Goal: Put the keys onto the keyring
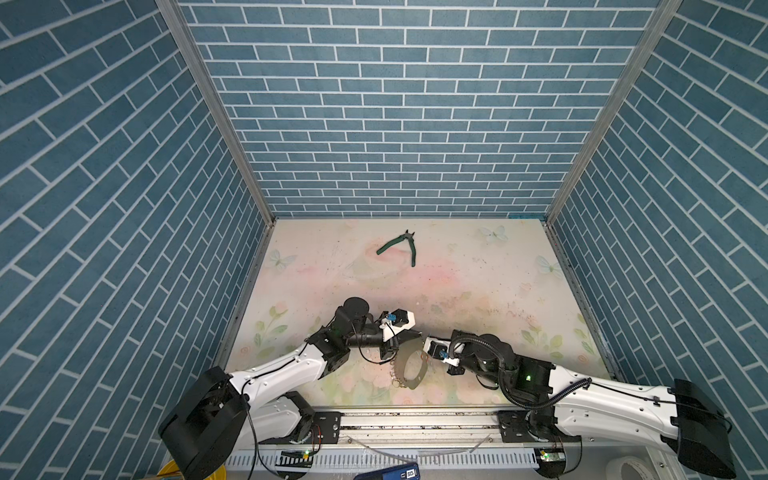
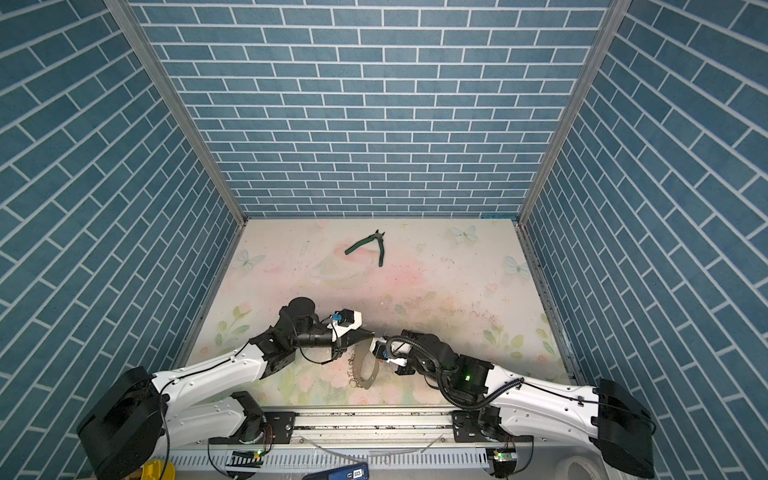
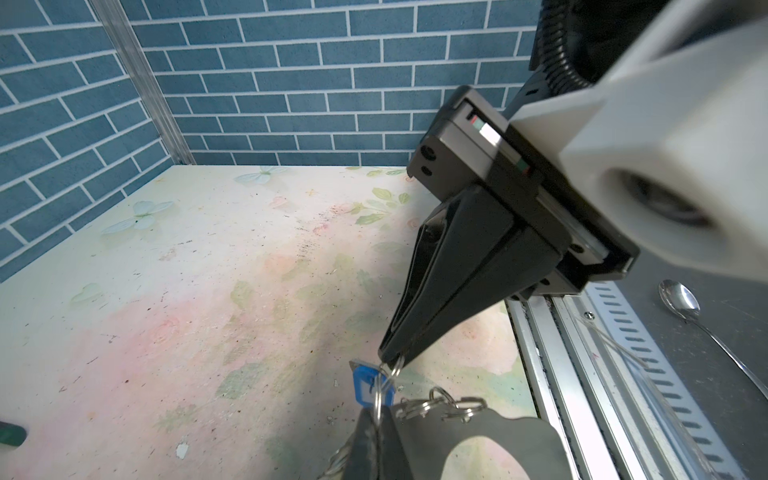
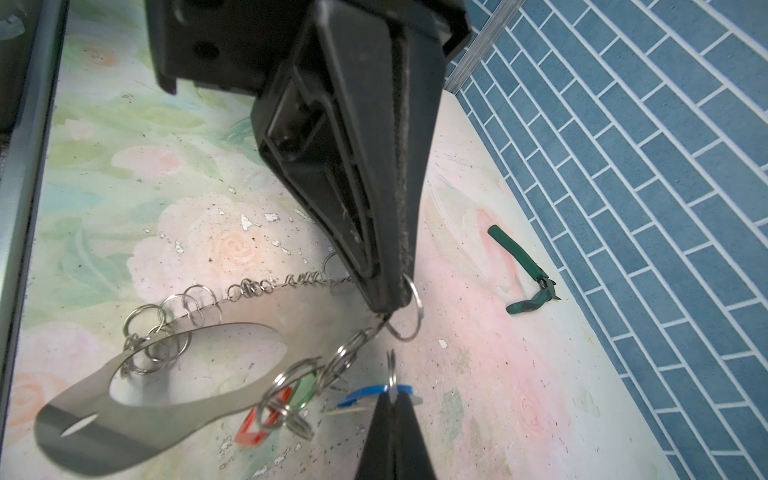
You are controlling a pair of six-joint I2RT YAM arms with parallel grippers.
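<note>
A: Grippers?
B: The left gripper (image 4: 389, 305) is clenched on one small ring at the rim of the keyring (image 4: 137, 428); the right gripper (image 3: 390, 358) is clenched on the ring of the keys (image 3: 362, 377).
A: And the keys?
B: Dangling just beside the keyring's rim.

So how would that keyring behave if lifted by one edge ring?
The keyring looks like a thin flat plate: probably stiff, fairly light. Its small rings hang loose and bunched, so they'd likely swing and tangle.
</note>
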